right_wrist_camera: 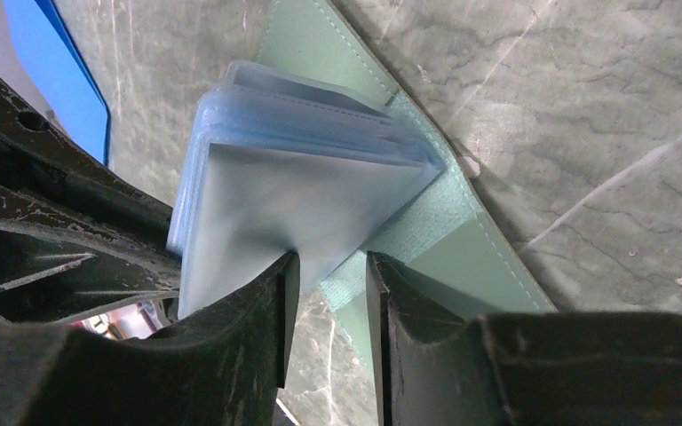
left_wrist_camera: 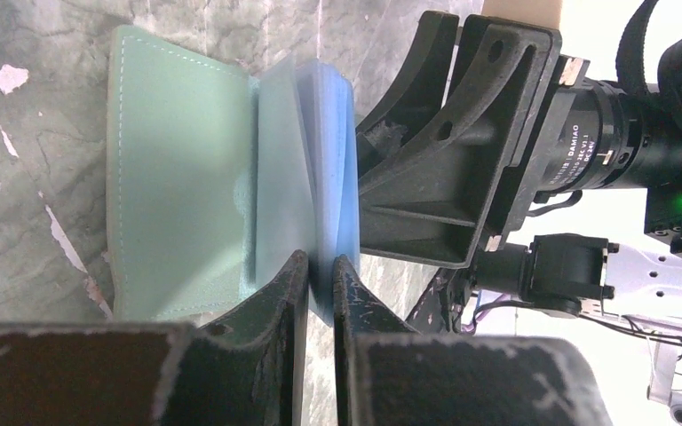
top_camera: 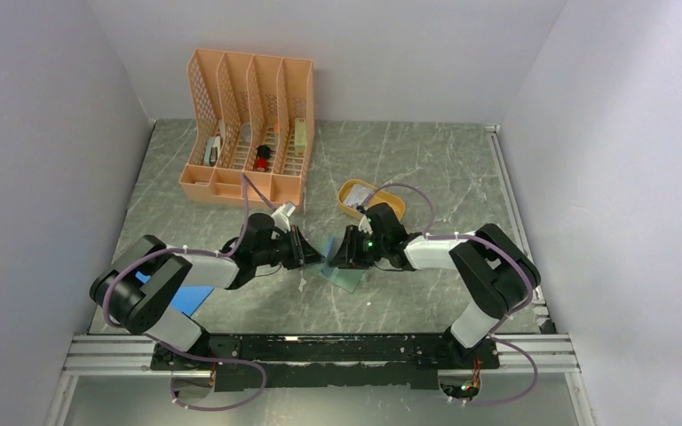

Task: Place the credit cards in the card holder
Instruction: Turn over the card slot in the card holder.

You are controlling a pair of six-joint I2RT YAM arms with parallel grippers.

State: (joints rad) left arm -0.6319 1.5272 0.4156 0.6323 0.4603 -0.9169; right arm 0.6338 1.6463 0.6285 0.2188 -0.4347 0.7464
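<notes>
Card holder [top_camera: 344,275]: lying open on the table [top_camera: 435,169] at front centre, sitting between the two gripper tips.
Top view, left gripper [top_camera: 318,259]: reaching in from the left over the card holder; jaw width not showing from here.
Top view, right gripper [top_camera: 335,259]: reaching in from the right, facing the left gripper, nearly touching it.
Top view, credit cards: not showing for certain anywhere; orange oval tray [top_camera: 355,186] standing just behind the right gripper, contents too small to tell and partly crossed by a cable.
Top view, other stock: orange file rack [top_camera: 249,124] standing at back left; blue sheet [top_camera: 194,297] lying under the left arm.
Left wrist view, holder: green cover lying flat, clear plastic sleeves [left_wrist_camera: 324,151] standing up from the spine.
Left wrist view, left gripper: pinching almost closed on the edge of the sleeve stack, holding it upright beside the cover.
Right wrist view, right gripper: standing partly open, gap between the fingers showing spine and table; sleeve stack leaning against one finger, nothing clamped as far as showing.
Right wrist view, sleeves: looking clear, no card showing inside.
Progress, judging: early; holder being spread and steadied, no card loaded.
Remaining, judging: fetching each card and slotting it into a sleeve.
</notes>
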